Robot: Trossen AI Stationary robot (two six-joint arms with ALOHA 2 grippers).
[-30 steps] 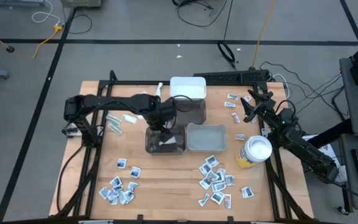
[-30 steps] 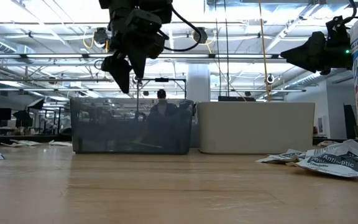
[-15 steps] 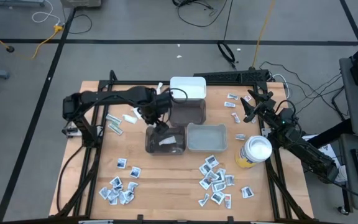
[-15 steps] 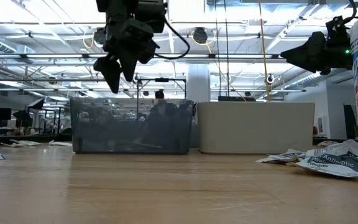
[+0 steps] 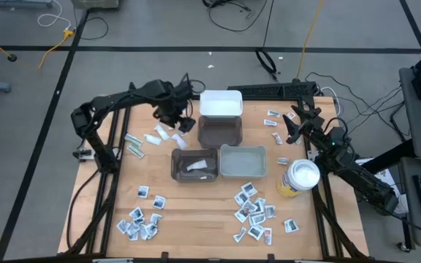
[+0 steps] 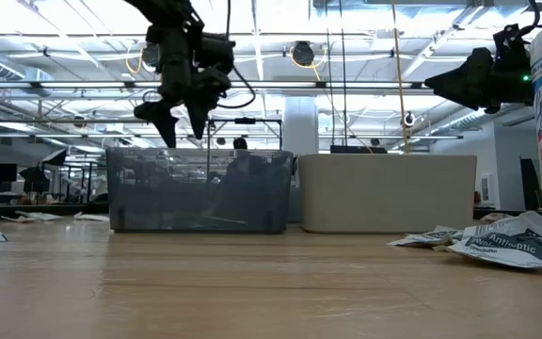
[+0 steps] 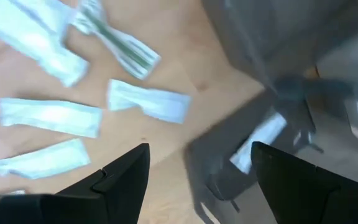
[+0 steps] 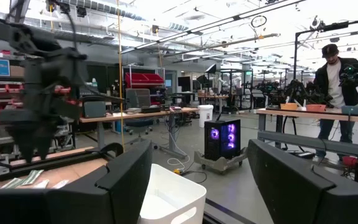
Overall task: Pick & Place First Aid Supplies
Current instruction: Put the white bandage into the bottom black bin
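First aid packets (image 5: 253,207), small flat white sachets, mostly lie loose around the dark translucent plastic bin (image 5: 194,164), which holds one strip; left gripper (image 5: 183,120) hangs beyond it, jaws spread, empty.

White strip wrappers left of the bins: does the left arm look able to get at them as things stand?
Probably yes. The left gripper hangs open just above and beside the strip wrappers, which lie loose on bare table with nothing over them.
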